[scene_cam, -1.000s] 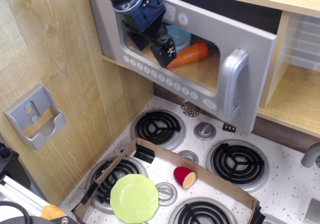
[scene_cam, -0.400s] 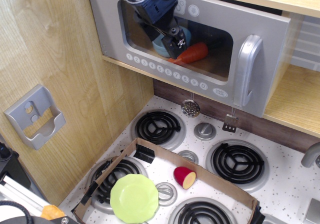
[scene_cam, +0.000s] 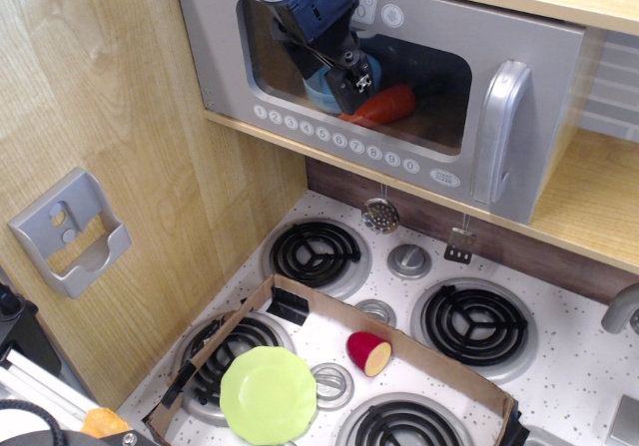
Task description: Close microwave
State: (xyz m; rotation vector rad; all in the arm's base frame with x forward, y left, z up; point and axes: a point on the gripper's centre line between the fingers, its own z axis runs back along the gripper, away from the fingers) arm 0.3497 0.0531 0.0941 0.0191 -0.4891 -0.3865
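The microwave (scene_cam: 230, 77) sits under the wooden shelf, its wide grey door nearly flat against the front. The silver loop handle (scene_cam: 499, 132) is at the door's right end and a row of round white buttons (scene_cam: 334, 139) runs along the bottom. Through the clear window I see an orange carrot (scene_cam: 387, 105) and a blue bowl (scene_cam: 321, 92). My gripper (scene_cam: 351, 84) comes down from the top and presses against the door window at its middle. Its fingers look close together and hold nothing.
A grey wall-mounted holder (scene_cam: 70, 228) hangs on the left wooden panel. Below is a white stovetop (scene_cam: 559, 376) with black coil burners, a cardboard tray (scene_cam: 439, 366), a green plate (scene_cam: 268, 394) and a red-yellow toy fruit (scene_cam: 368, 352). Utensils (scene_cam: 380, 215) hang under the microwave.
The microwave door swung from clearly ajar to almost flush with the front. My gripper moved right and inward with it, staying on the window.
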